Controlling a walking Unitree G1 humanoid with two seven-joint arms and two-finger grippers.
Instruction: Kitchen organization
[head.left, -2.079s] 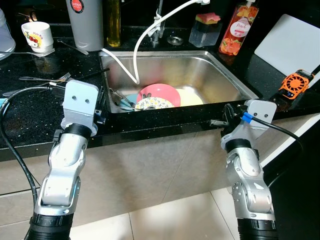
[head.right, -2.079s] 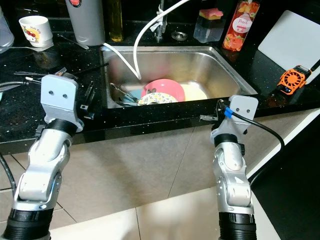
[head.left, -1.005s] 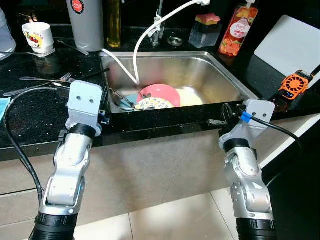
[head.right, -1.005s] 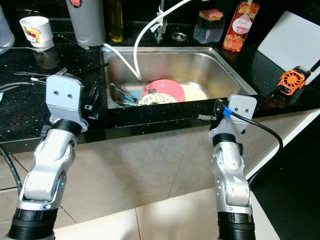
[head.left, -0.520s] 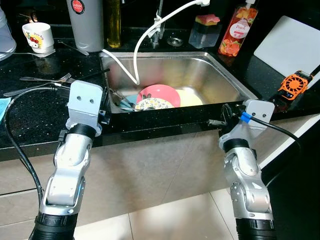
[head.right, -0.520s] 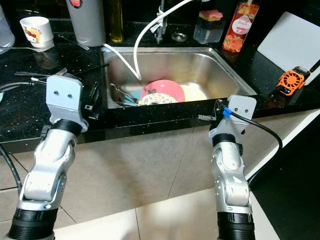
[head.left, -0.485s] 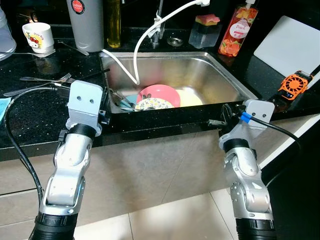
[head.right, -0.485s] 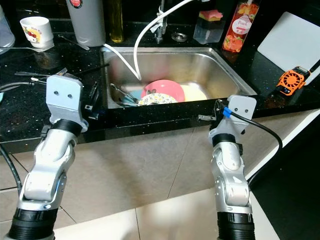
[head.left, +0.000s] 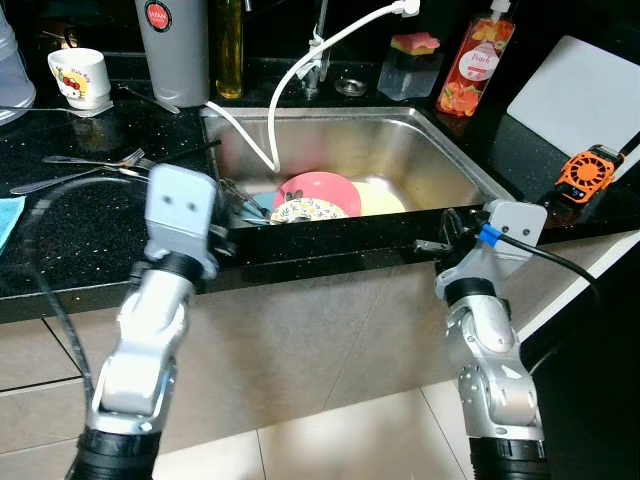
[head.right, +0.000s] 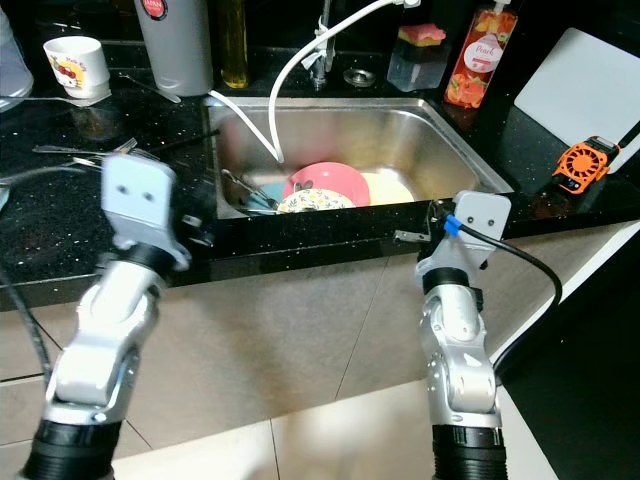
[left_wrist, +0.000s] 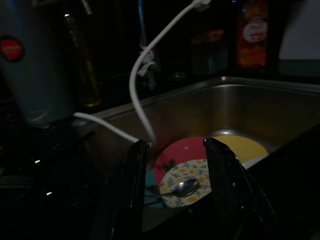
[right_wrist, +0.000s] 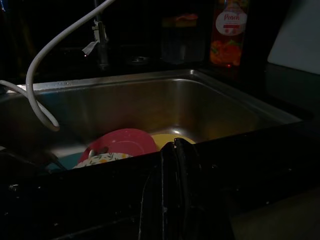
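Note:
A steel sink (head.left: 440, 150) holds a pink plate (head.left: 322, 188), a floral plate (head.left: 305, 210) with a spoon (left_wrist: 182, 187) on it, a yellow plate (head.left: 380, 198) and some utensils at its left side. My left gripper (head.left: 225, 208) hovers at the sink's front left corner, blurred by motion. In the left wrist view the left gripper (left_wrist: 175, 145) is open, its fingers framing the plates. My right gripper (head.left: 432, 243) hovers above the counter's front edge by the sink's front right corner. The right wrist view shows the right gripper (right_wrist: 175, 146) shut on nothing.
A white hose (head.left: 290, 80) hangs from the tap into the sink. On the black counter stand a cup (head.left: 78, 75), a grey flask (head.left: 172, 50), an oil bottle (head.left: 228, 50), a sponge holder (head.left: 410, 62), a soap bottle (head.left: 476, 65), forks (head.left: 95, 160), an orange fan (head.left: 585, 172) and a white board (head.left: 580, 90).
My left arm has swung a little to the right toward the sink and is now blurred. The right arm has stayed put. The plates lie as before.

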